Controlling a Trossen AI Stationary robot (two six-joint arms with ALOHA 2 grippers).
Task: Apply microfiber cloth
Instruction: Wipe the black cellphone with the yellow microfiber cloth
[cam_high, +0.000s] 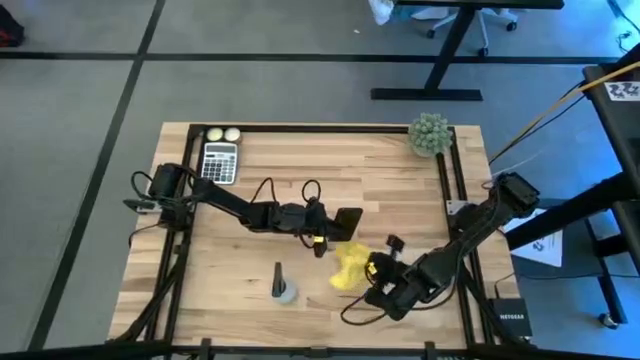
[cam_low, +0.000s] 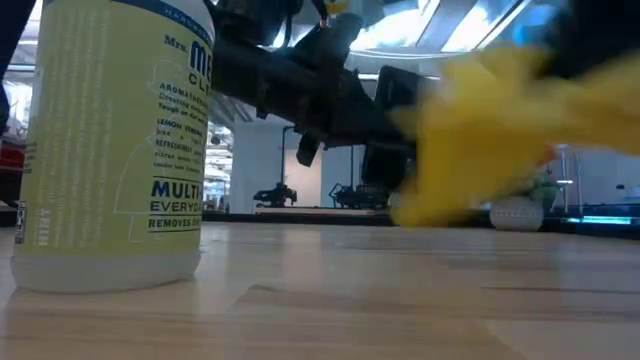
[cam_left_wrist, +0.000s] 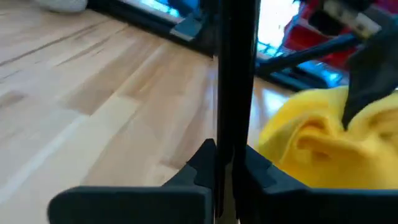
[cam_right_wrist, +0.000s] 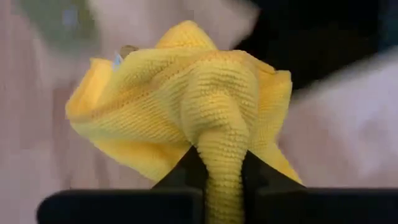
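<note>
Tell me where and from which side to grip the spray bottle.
Grip the spray bottle around its narrow upper neck, coming from the table's left side. It looks upright, the neck slimmer than the base, and that side lies away from the yellow cloth pinched in the right gripper.

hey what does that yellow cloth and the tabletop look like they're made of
The microfiber cloth, pinched by the right gripper, looks like soft knitted or looped fabric: fine ribbed texture, limp folds, matte surface. The table looks like light wood, probably butcher-block style: joined planks with visible grain and a slight sheen.
</note>
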